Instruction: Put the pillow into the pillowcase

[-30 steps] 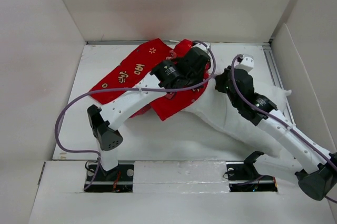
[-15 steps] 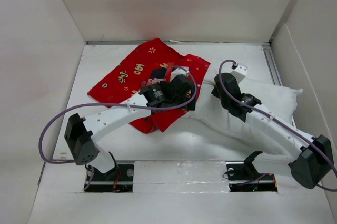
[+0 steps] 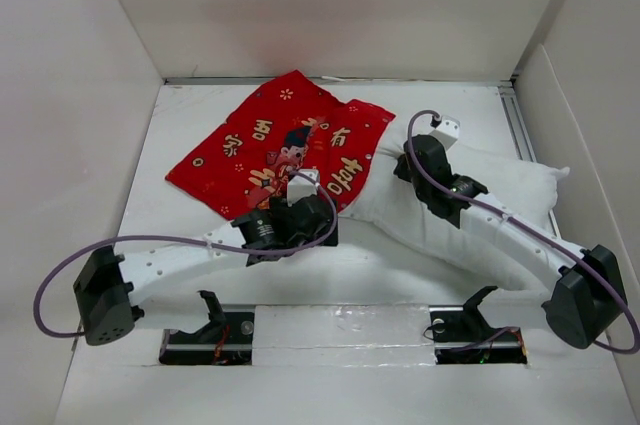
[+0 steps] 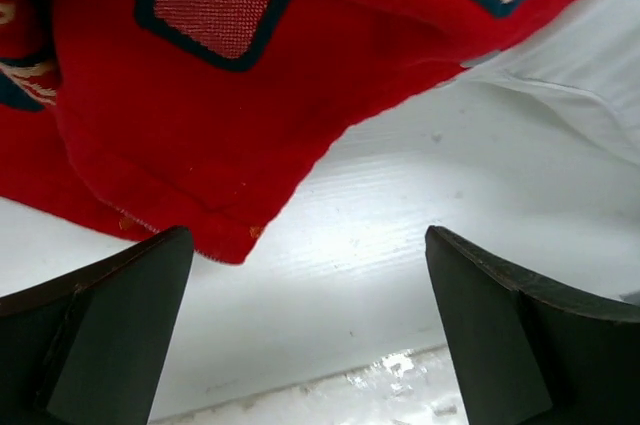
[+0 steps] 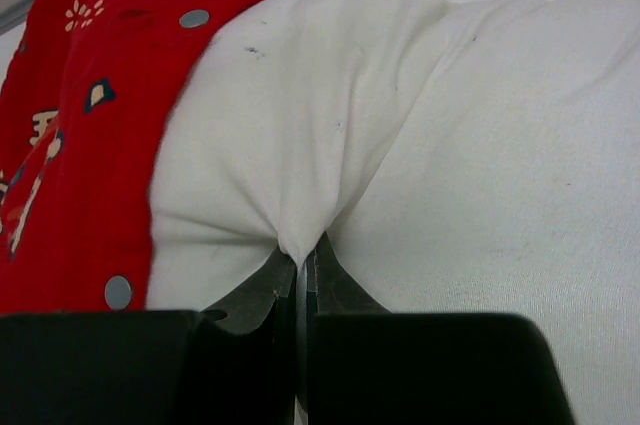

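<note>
The red pillowcase (image 3: 280, 145) lies spread, print up, at the back left of the table. The white pillow (image 3: 515, 195) lies to its right, its left end inside the case's open edge (image 5: 150, 195). My right gripper (image 3: 410, 167) is shut on a pinch of pillow (image 5: 450, 145) fabric, fingertips (image 5: 303, 257) pressed together just right of the case's snap-buttoned hem. My left gripper (image 3: 315, 215) hangs open just short of the pillowcase's near corner (image 4: 200, 95). Nothing is between its fingers (image 4: 308, 235), with the case's corner and bare table just beyond. The pillow's edge (image 4: 590, 55) shows at upper right.
White walls (image 3: 80, 95) box in the table on three sides. A metal rail (image 3: 525, 135) runs along the right side. A raised white ledge (image 3: 340, 325) with the arm bases crosses the near edge. A purple cable (image 3: 150, 243) loops along the left arm.
My left gripper has opened, let go of the pillowcase and drawn back toward the near edge. The case has dropped flat, print showing. The right gripper keeps its pinch on the pillow.
</note>
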You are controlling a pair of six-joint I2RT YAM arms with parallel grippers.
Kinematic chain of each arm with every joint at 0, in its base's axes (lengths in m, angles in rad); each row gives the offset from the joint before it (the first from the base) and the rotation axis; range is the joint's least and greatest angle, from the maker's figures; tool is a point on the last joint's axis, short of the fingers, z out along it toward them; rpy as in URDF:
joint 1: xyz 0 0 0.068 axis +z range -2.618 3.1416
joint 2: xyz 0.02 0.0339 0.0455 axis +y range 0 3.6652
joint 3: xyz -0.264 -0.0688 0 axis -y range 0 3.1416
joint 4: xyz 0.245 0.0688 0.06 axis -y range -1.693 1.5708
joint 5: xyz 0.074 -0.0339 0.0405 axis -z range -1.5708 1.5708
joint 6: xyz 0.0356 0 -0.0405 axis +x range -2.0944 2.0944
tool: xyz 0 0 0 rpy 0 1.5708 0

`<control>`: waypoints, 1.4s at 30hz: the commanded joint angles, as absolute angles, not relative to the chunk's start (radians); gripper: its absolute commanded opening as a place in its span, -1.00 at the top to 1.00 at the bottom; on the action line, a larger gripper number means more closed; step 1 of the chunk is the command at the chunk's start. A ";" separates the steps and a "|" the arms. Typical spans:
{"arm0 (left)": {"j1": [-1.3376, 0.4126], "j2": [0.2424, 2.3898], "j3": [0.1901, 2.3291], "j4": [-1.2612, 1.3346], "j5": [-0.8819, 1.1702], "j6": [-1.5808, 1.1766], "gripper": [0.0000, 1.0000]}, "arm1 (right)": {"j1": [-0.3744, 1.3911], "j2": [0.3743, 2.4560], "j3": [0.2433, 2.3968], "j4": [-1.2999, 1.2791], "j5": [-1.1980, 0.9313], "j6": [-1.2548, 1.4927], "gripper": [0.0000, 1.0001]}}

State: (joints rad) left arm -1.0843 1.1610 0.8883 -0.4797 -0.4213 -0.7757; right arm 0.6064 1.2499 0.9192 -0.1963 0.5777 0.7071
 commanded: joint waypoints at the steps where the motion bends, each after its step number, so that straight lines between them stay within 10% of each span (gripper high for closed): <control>1: -1.083 1.209 0.868 -0.376 -0.521 -0.779 -1.00 | 0.603 1.233 0.927 -0.078 0.496 0.664 1.00; 12: -1.072 1.491 0.974 -0.452 -0.778 -0.813 -0.86 | 0.603 1.163 0.917 -0.078 0.410 0.603 1.00; 17: -1.057 1.525 1.058 -0.491 -0.790 -0.813 0.72 | 0.603 1.152 0.907 -0.069 0.400 0.583 1.00; 20: -1.057 1.525 1.116 -0.526 -0.799 -0.813 0.99 | 0.603 1.161 0.897 -0.069 0.381 0.572 1.00; 29: -1.140 1.543 1.468 -0.621 -0.547 -0.649 1.00 | 0.603 1.238 0.913 0.055 0.270 0.529 1.00; 42: -1.003 1.600 1.660 -0.322 0.139 -0.592 1.00 | 0.643 1.057 1.081 -0.320 0.896 0.946 1.00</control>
